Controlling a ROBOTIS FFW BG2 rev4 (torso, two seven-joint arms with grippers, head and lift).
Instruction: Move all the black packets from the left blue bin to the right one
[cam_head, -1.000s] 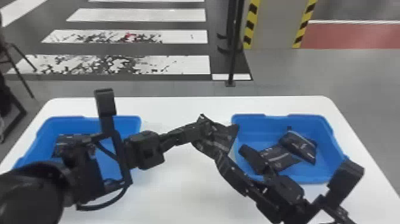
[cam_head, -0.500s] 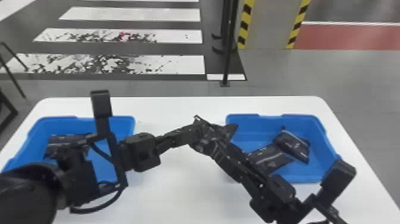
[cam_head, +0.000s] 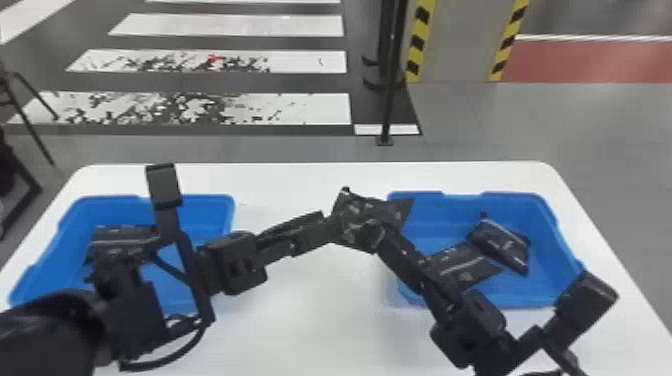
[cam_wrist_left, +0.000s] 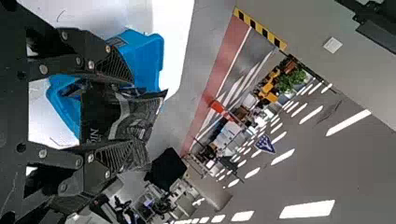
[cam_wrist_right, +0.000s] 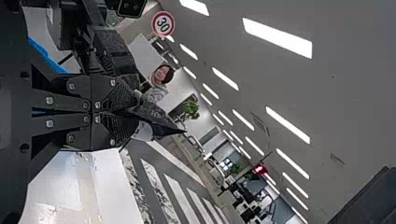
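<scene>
Head view gives me both arms meeting over the table (cam_head: 320, 330), just about where the gap between the bins ends. From the lower left the left arm comes in, crosses over the left blue bin (cam_head: 212, 200) and points its tool (cam_head: 334, 226) to the right, a bit upward. On the other side the right arm slants up and inward from the bottom edge, past the near left corner of the right blue bin (cam_head: 465, 197), its tool (cam_head: 384, 235) aimed at the same spot. Where they meet there's a black packet (cam_head: 357, 217), crumpled, held up at the right bin's left side. Right wrist view has that arm's fingers clenched together on it; left wrist view has the left tool partly open, with the packet between its fingers. Two packets (cam_head: 500, 245) lie in the right bin, one partly over the other, the lower one partly covered by the right arm. Something black (cam_head: 122, 235) sits in the left bin, but the arm cuts across it and I can't count what's there. Black on black, the left fingertips are hard to make out from the head.
</scene>
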